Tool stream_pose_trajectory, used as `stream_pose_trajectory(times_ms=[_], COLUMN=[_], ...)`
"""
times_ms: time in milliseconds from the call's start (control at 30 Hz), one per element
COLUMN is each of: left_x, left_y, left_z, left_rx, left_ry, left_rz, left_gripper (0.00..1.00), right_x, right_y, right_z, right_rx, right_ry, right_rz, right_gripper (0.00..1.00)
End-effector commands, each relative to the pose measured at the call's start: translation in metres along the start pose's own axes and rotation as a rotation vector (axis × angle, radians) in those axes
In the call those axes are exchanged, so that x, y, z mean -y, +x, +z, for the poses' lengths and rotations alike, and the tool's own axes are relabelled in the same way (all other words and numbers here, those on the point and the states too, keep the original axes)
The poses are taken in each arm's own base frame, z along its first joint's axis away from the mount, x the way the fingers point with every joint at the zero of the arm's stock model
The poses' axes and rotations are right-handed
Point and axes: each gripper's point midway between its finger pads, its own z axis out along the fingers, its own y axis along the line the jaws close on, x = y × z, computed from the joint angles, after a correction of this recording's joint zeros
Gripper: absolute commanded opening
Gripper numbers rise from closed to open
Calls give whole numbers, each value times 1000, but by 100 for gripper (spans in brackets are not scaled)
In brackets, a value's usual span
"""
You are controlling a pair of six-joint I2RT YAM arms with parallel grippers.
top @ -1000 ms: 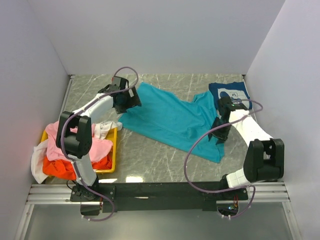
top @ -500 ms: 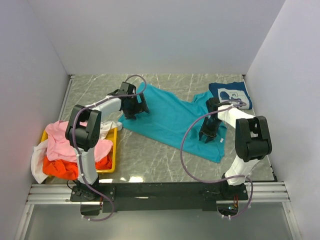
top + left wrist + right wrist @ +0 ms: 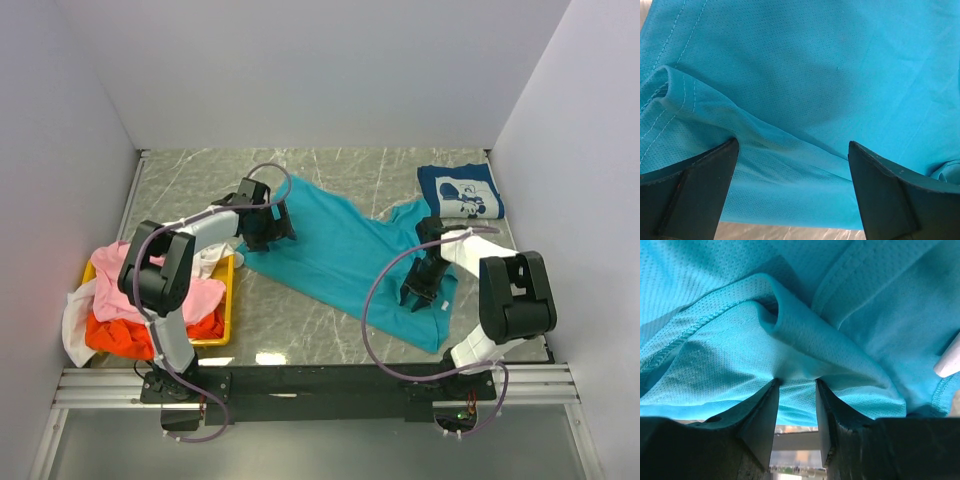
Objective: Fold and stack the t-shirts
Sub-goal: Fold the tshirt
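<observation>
The teal t-shirt [image 3: 340, 250] lies spread across the middle of the table [image 3: 300, 320], running from 11 o'clock down to 5 o'clock. Against a second ago, its right sleeve has pulled away from the folded navy t-shirt [image 3: 460, 190] at 1 o'clock, and there is now bare table between the two.

The right gripper [image 3: 420, 292] has slid toward 6 o'clock along the teal shirt's right side. Its jaws stand narrow, and the wrist view shows a raised fold of teal cloth at the fingertips, not yet pinched.

The left gripper [image 3: 268, 230] has come in from 11 o'clock and now sits low over the shirt's upper left edge. Its jaws are spread wide and grip nothing, with a soft ridge of teal cloth running between them.

At 9 o'clock, the pink t-shirt [image 3: 120, 290], the orange t-shirt [image 3: 115, 335] and the white t-shirt [image 3: 72, 325] are heaped in the yellow tray [image 3: 228, 300], unchanged.
</observation>
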Motion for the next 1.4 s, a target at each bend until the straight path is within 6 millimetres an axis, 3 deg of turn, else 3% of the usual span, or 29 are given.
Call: stream_pose_trajectory(times_ms=[0,267,533,633,833,967,1033,1067,1133,1167,1267,1367], left_x=[-31,-28,-34,-24,8,32,34,41,49,52,60,62], left_y=[24,32,46,37,-2,-25,-27,-35,-43,-46,-55,-60], left_z=[-4,-16,-27,-32,-47,-53,-46,-49,-48,-49,-51,-53], left_rx=[-42,-46,-59,-37,30,66,56,70,75,78,95,106], left_ry=[-114,-115,-137,-113,-65,-13,-12,1,15,21,41,33], left_rz=[-17,-2,-25,-7,22,26,29,37,47,52,70,77], left_gripper=[99,99,99,99,100,100,99,99,100,99,100,99], right_x=[36,43,30,22,5,0,-7,-12,-19,-28,-38,-40], right_y=[27,37,20,5,-40,-97,-116,-139,-160,-179,-211,-235], right_z=[10,9,-11,-26,-77,-102,-100,-109,-107,-116,-114,-94], right_rx=[-62,-64,-15,43,183,340,375,436,463,524,584,581], right_ry=[126,127,108,92,43,9,1,-33,-39,-58,-55,-22], right_rz=[20,37,21,24,32,38,16,31,22,16,-2,-7], right_gripper=[43,43,43,43,44,43,43,43,43,43,43,42])
